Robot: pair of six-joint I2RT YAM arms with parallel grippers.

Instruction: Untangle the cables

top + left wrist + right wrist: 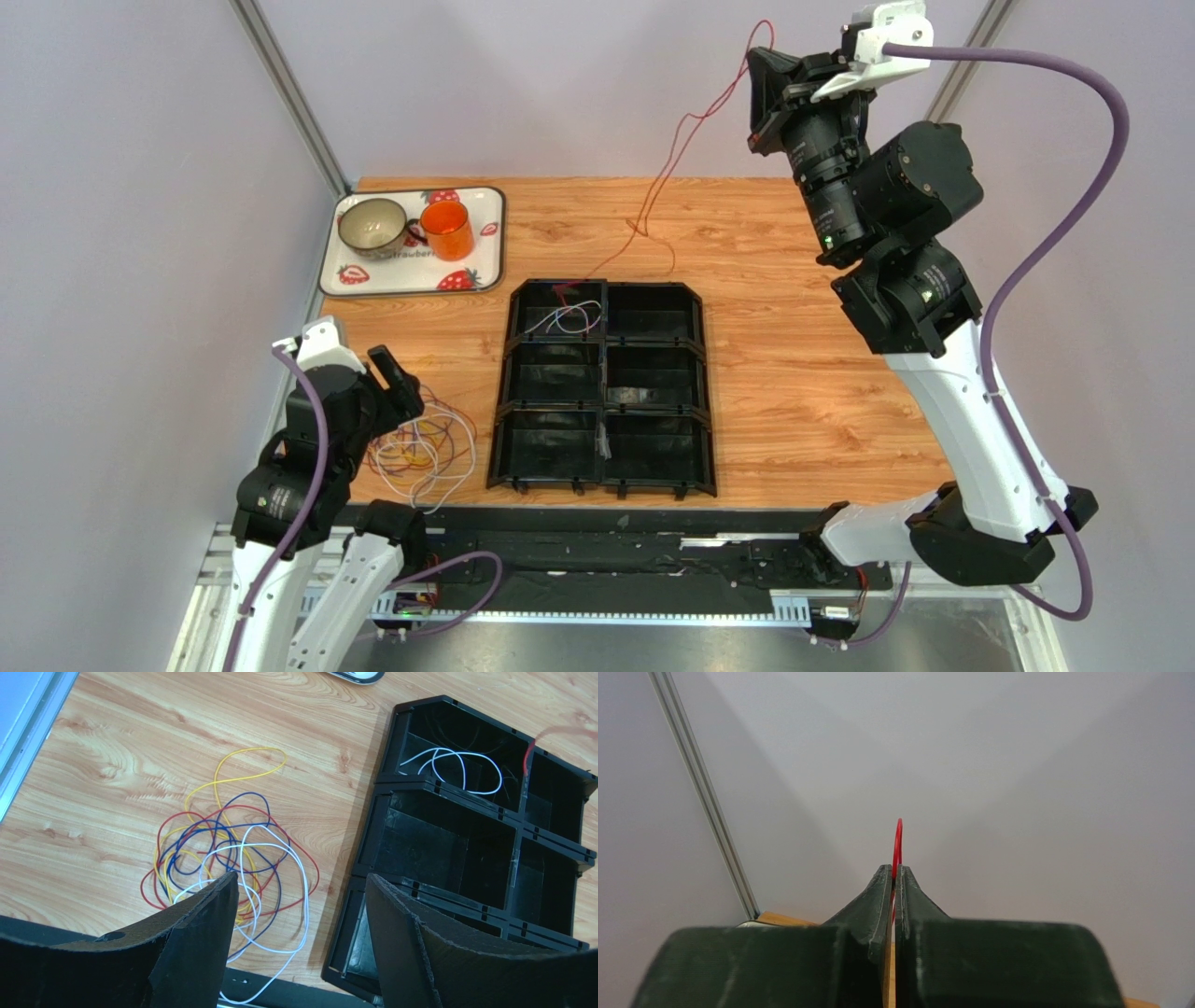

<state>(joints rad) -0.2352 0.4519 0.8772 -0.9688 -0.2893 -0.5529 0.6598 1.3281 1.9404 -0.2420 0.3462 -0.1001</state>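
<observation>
A tangle of thin cables (224,854) in red, blue, yellow and white lies on the wooden table left of the black tray; it also shows in the top view (421,451). My left gripper (298,903) is open and empty, well above the table at the tangle's far left side. My right gripper (896,871) is shut on a red cable (898,843) and holds it high above the table's far side (758,84). The red cable (673,168) hangs down from it to the tray's far left compartment. A white cable (449,766) lies in that compartment.
The black tray (603,483) with several compartments sits mid-table. A white strawberry-print tray (491,224) with a metal cup (373,224) and an orange cup (448,231) stands at the far left. The table's left edge runs beside the tangle.
</observation>
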